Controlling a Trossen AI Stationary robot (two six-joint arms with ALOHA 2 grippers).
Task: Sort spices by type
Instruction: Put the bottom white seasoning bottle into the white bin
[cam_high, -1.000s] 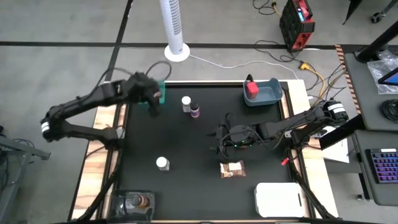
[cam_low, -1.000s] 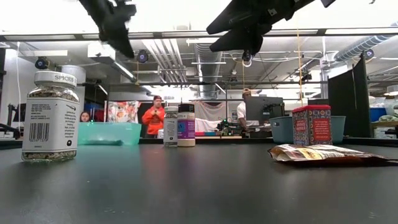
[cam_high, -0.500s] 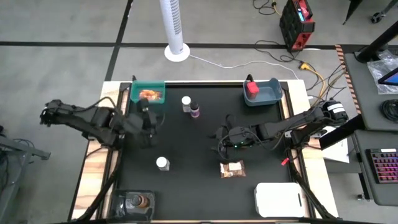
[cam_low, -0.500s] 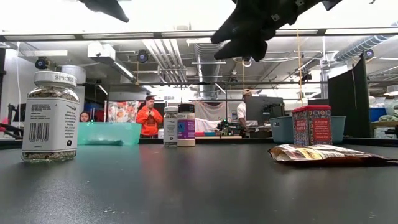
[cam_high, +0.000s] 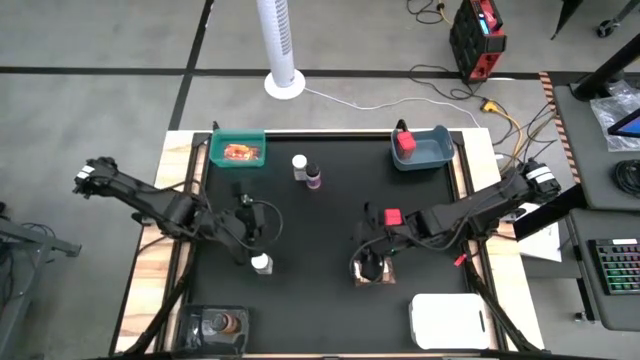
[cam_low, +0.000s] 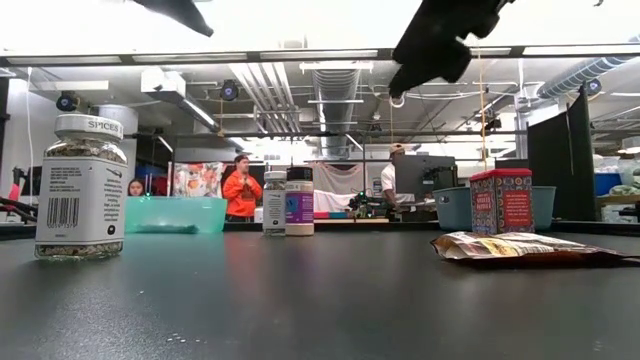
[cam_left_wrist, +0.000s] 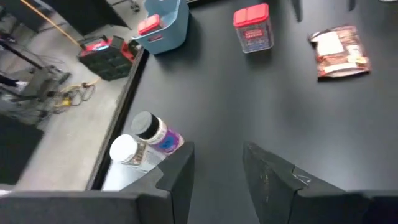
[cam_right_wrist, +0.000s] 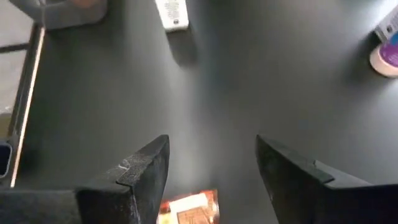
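Note:
My left gripper (cam_high: 250, 228) is open and empty above the table's left half, just beyond a white-capped spice bottle (cam_high: 261, 263) that stands upright. My right gripper (cam_high: 364, 266) is open and empty, well above a brown flat packet (cam_high: 378, 273) that lies flat on the table; the packet's edge shows between its fingers (cam_right_wrist: 186, 208). A red box (cam_high: 393, 216) stands on the table beside the right arm. Two small bottles (cam_high: 306, 170) stand side by side at the far middle. An orange packet (cam_high: 238, 151) lies in the teal bin (cam_high: 216, 152). A second red box (cam_high: 404, 142) stands in the blue-grey bin (cam_high: 436, 150).
A clear tray (cam_high: 196, 322) with small jars sits at the near left corner. A white tray (cam_high: 447, 320) sits at the near right. The low view shows people in the room behind the table.
My left gripper has drawn back from over the teal bin toward the table's near edge, to beside the white-capped bottle; the orange packet now shows in the bin. My right gripper has gone toward the near edge, over the brown packet, uncovering the red box.

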